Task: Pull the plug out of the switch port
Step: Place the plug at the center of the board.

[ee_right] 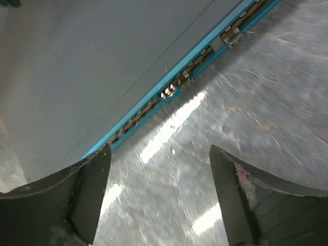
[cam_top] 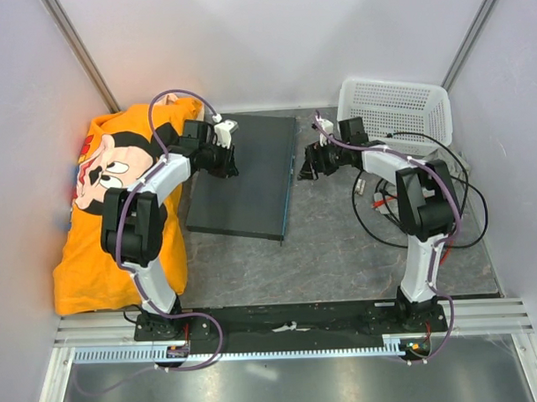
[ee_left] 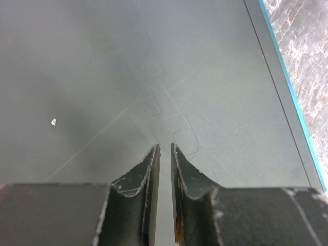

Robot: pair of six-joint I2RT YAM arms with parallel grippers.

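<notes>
The switch (cam_top: pixel 241 180) lies flat in the middle of the table, dark top up, with its teal front face (ee_right: pixel 179 82) and row of small sockets towards the right. My left gripper (cam_top: pixel 225 157) is just above the middle of the switch top (ee_left: pixel 154 77). Its jaws (ee_left: pixel 165 146) are drawn together to a thin slit with nothing in it. My right gripper (cam_top: pixel 308 169) hovers just right of the front face, low over the table. Its fingers (ee_right: pixel 159 149) stand wide apart and empty. I cannot pick out the plug in any view.
A white mesh basket (cam_top: pixel 393 108) stands at the back right. Loops of black cable (cam_top: pixel 463 214) lie on the table beside the right arm. An orange cartoon shirt (cam_top: pixel 119 224) covers the left side. White walls close in the table.
</notes>
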